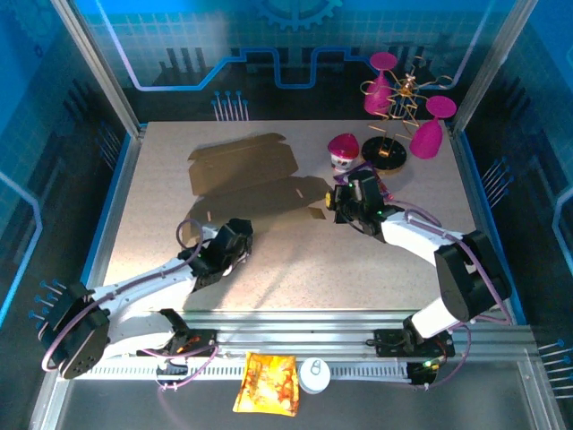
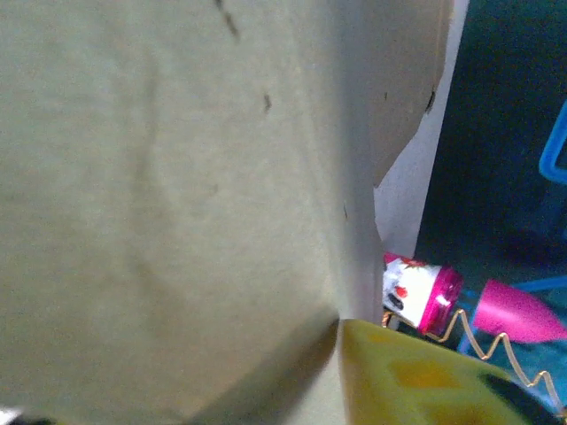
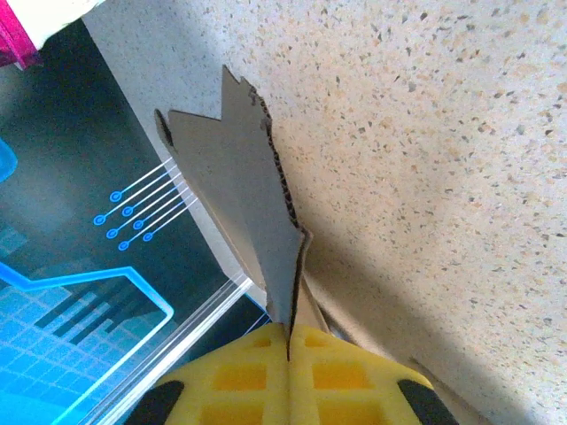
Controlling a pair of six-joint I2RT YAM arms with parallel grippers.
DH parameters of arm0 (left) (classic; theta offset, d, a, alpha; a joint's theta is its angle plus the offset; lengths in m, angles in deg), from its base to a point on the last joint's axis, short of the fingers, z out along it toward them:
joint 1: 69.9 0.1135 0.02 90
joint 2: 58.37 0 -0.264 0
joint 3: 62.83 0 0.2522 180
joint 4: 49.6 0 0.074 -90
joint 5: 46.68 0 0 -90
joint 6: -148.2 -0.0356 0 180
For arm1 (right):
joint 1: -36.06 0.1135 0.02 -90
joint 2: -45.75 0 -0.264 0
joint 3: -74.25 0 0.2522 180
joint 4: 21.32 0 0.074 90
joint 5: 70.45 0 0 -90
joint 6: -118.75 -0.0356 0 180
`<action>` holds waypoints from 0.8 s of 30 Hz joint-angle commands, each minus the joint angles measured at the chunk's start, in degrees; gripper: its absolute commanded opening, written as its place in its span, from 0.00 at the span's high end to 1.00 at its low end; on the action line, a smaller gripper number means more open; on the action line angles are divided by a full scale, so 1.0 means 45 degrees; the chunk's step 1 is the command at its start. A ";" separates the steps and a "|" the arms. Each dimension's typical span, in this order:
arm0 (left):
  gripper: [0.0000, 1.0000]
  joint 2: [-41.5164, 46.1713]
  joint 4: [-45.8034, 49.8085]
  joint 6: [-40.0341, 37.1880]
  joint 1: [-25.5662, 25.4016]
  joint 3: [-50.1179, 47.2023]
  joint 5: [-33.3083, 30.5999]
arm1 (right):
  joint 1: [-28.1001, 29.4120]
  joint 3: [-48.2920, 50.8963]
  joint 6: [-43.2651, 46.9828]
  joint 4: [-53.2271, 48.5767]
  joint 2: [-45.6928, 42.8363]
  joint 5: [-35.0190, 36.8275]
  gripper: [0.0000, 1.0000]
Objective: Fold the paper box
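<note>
Brown box (image 1: 246, 170) lies mostly flat, mid-worktop (image 1: 358, 278). Right fingers (image 3: 239, 381) pinched tight on its right flap edge, likely anchoring sheet. Left fingers (image 2: 416, 381) against near-left panel, perhaps to lift wall; can't tell how far open.

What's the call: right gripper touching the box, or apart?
Touching. The right wrist view shows a flap of the box pinched between the yellow pads of the right gripper, with no gap.

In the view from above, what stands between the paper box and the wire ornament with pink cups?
A small pink-capped white object stands between the paper box and the ornament. The top external view shows this.
</note>
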 commanded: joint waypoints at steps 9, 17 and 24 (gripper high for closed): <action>1.00 0.1281 -0.0812 -0.3732 0.1019 0.1261 -0.0340 | -0.0516 -0.1398 0.2643 -0.3332 -0.2431 -0.1093 0.38; 1.00 0.0674 -0.0860 -0.6417 0.1808 0.4458 0.0010 | -0.0744 -0.2022 0.5601 -0.5790 -0.5043 -0.1559 0.28; 1.00 -0.0945 -0.1847 -0.7388 0.1964 0.6946 0.0232 | 0.0601 -0.4437 0.5744 -0.6101 -0.4923 -0.1040 0.33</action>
